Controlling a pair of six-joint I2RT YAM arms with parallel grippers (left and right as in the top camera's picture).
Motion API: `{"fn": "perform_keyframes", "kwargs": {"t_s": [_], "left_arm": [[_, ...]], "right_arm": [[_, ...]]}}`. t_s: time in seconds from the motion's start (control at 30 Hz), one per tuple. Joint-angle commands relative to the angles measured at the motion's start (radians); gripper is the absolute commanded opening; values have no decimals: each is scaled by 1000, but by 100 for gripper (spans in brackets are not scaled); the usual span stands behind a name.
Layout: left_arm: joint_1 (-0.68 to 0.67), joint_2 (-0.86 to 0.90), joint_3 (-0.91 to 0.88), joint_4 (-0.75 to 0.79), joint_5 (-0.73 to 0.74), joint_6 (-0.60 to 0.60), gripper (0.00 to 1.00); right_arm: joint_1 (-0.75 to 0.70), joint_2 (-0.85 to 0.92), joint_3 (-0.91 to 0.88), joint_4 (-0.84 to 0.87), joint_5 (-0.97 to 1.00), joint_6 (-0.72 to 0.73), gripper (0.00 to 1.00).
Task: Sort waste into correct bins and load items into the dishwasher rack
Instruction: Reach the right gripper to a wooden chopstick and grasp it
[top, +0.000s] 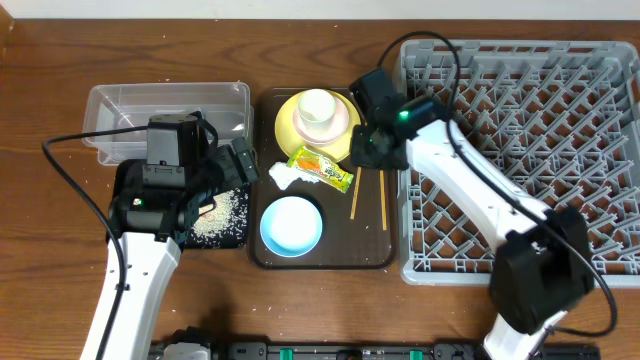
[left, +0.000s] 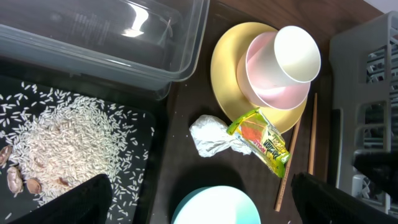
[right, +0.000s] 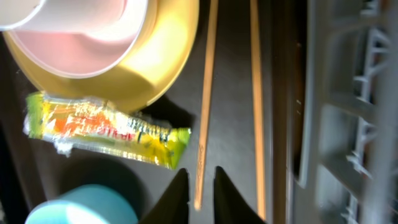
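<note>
The yellow plate (top: 295, 130) on the brown tray holds a pinkish-white bowl (left: 267, 90) with the white cup (top: 317, 107) in it. The snack wrapper (top: 320, 168) and the tissue (top: 283, 177) lie below it, above the blue bowl (top: 292, 225). Two chopsticks (top: 355, 195) lie at the tray's right. Rice (left: 56, 146) is heaped in the black tray (left: 18, 71), beside the clear tub (top: 165, 115). My left gripper (left: 205, 202) is open wide up and to the left of the blue bowl. My right gripper (right: 199, 186) has its fingers slightly apart either side of the left chopstick's end (right: 208, 93).
The grey dishwasher rack (top: 530, 150) fills the right side, its edge close to the right chopstick (right: 256, 93). The brown tray (top: 320, 258) lies between the rack and the black tray. A few brown scraps (left: 12, 177) lie in the rice.
</note>
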Motion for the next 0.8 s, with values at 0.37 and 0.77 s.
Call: {"fn": "perform_keyframes", "kwargs": {"t_s": [0.37,0.77], "left_arm": [[5,2,13,0,-6,9,95],[5,2,13,0,-6,9,95]], "right_arm": [[31,167,-7,124,93,14,16],[72,272,-7,151,160,14,13]]}}
